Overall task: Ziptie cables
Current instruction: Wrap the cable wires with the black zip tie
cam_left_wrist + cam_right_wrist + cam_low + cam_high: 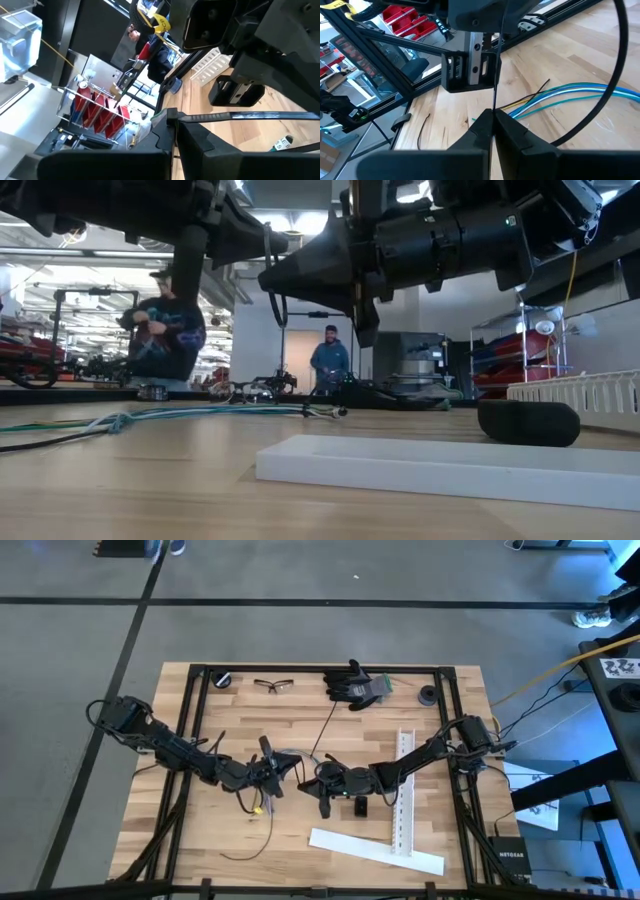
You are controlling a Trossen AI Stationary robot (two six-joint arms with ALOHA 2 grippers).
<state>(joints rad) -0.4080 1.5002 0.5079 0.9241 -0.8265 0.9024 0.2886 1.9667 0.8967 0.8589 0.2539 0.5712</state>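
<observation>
Ziptie [496, 75] pinched in both jaws — cables [580, 95] just beyond.

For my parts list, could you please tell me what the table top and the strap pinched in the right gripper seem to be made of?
Table top: looks like pale unpainted wood, with visible grain and plank seams. Strap: probably stiff plastic, thin, black and smooth, running out from the shut right gripper toward the table's far edge.

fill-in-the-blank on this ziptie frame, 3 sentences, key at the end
1. Both grippers are shut on one black ____, which arcs in a loop between them.
2. The cables lie on the ____ tabletop.
3. At the table's far edge, the glasses lie to the left of the black ____.

Missing words: ziptie; wooden; glove
</observation>
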